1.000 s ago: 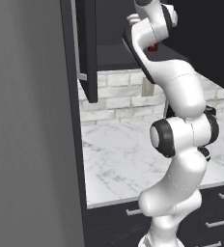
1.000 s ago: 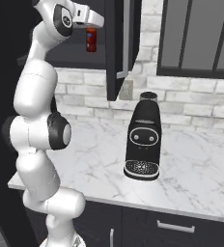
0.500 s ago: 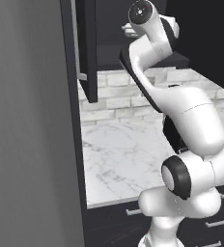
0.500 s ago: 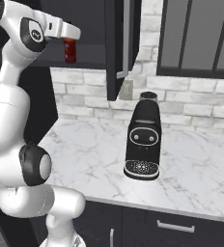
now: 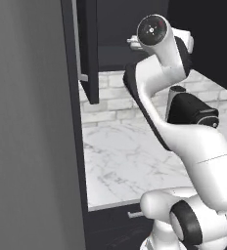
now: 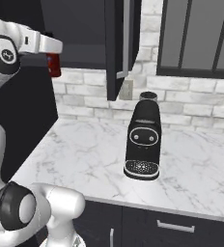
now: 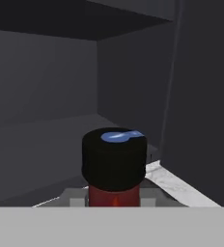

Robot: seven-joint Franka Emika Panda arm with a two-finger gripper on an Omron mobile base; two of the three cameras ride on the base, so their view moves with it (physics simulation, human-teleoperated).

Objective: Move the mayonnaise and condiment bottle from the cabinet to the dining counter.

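My gripper (image 6: 52,58) is shut on the condiment bottle (image 6: 53,66), a slim red bottle with a dark cap, held upright in the air just left of the open cabinet (image 6: 75,29). In the hand view the bottle's black cap (image 7: 114,161) and red body sit between my gripper (image 7: 113,200), with the cabinet's dark, bare inside (image 7: 46,87) behind it. The cabinet door (image 6: 116,48) stands swung out; the left base view shows it too (image 5: 88,53). The mayonnaise and the dining counter are out of view.
A black coffee machine (image 6: 143,137) stands on the marble worktop (image 6: 80,154) under the cabinet, seen also as the machine (image 5: 189,110) behind my arm. A brick backsplash (image 6: 191,101) runs behind it. Black drawers (image 6: 172,224) lie below. A tall grey panel (image 5: 27,146) bounds the left.
The arm has swung left and a little down with the red bottle, drawing it away from the cabinet opening. The base and coffee machine have stayed in place.
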